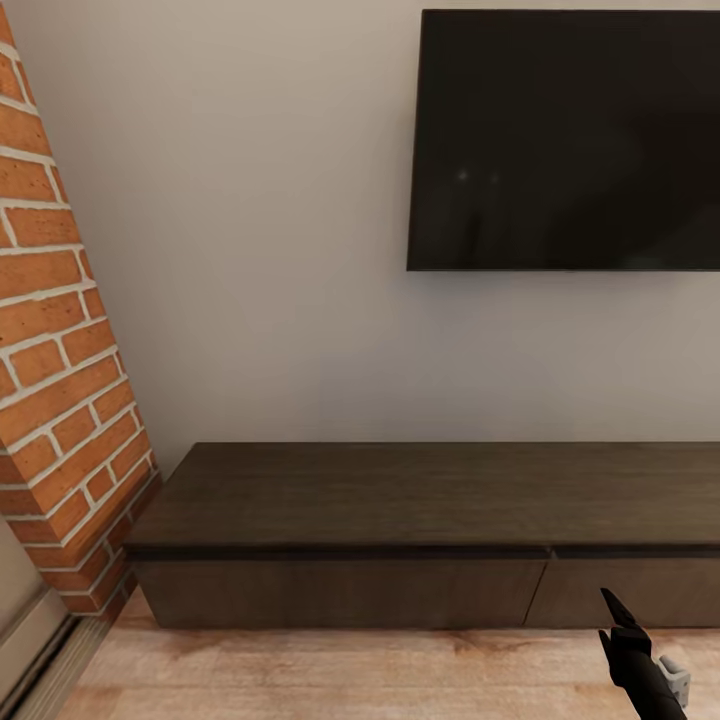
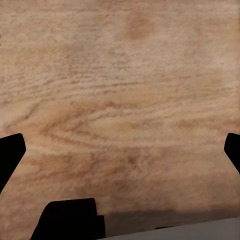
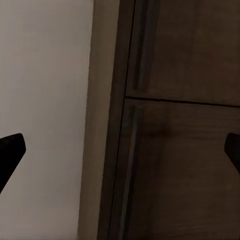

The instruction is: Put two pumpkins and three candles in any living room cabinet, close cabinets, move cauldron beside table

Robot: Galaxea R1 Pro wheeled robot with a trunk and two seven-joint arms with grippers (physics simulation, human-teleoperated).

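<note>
The cabinet (image 1: pixel 400 500) is a long, low, dark brown console against the wall, its flat top bare and its two visible drawer fronts flush and shut. My right gripper (image 1: pixel 620 620) hovers over the floor just in front of the right drawer front. In the right wrist view the right gripper (image 3: pixel 120 150) is open, fingers wide apart, facing the cabinet's front panels (image 3: pixel 180 150) with nothing between them. My left gripper (image 2: pixel 120 150) is open too, looking down at bare plank floor (image 2: pixel 120 90). The pumpkins, candles, cauldron and table are out of view.
A black TV (image 1: pixel 565 140) hangs on the grey wall above the console. A brick fireplace column (image 1: pixel 55 380) stands at the left, close to the console's left end. Light wood floor (image 1: pixel 330 670) runs in front.
</note>
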